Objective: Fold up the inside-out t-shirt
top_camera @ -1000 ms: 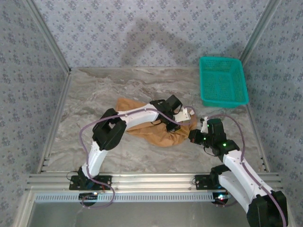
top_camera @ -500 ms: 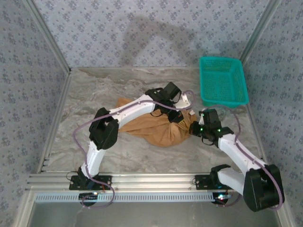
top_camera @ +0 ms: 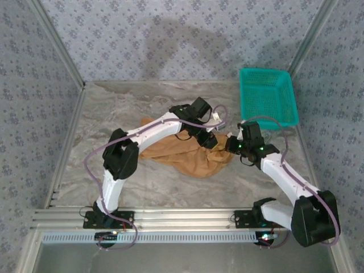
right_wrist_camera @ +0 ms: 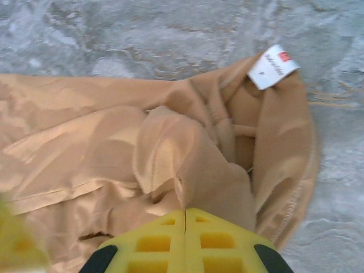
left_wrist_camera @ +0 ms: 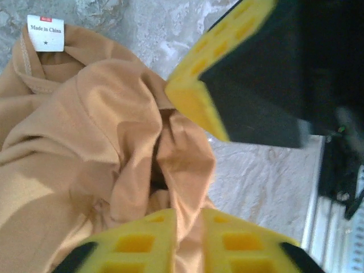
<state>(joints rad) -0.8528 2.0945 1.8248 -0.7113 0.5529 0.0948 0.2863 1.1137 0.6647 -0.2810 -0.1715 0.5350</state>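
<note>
While both arms reach over it, the inside-out t-shirt [top_camera: 187,159] lies crumpled mid-way on the table [top_camera: 125,108].
At its 3 o'clock edge the right gripper [right_wrist_camera: 185,219] pinches a fold; the left gripper [left_wrist_camera: 187,244] has its fingers slightly apart, with cloth between them.

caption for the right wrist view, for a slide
shut yellow fingers pinch a raised fold of the tan inside-out t-shirt, its white label showing, on a marbled table

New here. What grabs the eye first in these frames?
A crumpled caramel t-shirt lies mid-table, its white label showing at the collar. At its right end the right gripper is shut on a bunched fold, and the left gripper has its jaws slightly parted around cloth. A teal basket sits far right.
</note>
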